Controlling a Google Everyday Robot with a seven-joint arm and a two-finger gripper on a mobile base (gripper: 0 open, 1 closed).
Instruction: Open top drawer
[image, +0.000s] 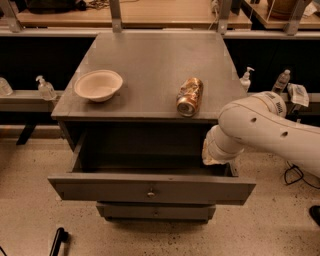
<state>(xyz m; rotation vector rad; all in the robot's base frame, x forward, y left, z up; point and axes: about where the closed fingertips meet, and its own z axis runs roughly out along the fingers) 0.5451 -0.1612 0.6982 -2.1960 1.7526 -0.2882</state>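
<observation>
The top drawer (150, 188) is pulled well out of the grey cabinet. Its wide grey front carries a small brass knob (150, 192) at centre, and its deep grey inside (140, 150) shows nothing in it. My white arm (270, 127) comes in from the right. Its end, with the gripper (214, 151), hangs over the drawer's right rear corner, just under the cabinet top. The gripper is mostly hidden by the arm.
On the cabinet top (150, 65) stand a cream bowl (98, 85) at the left and a gold can (190, 96) on its side near the front edge. A lower drawer (155, 212) shows beneath. Bottles (245, 80) stand on side ledges. A black object (57, 241) lies on the floor.
</observation>
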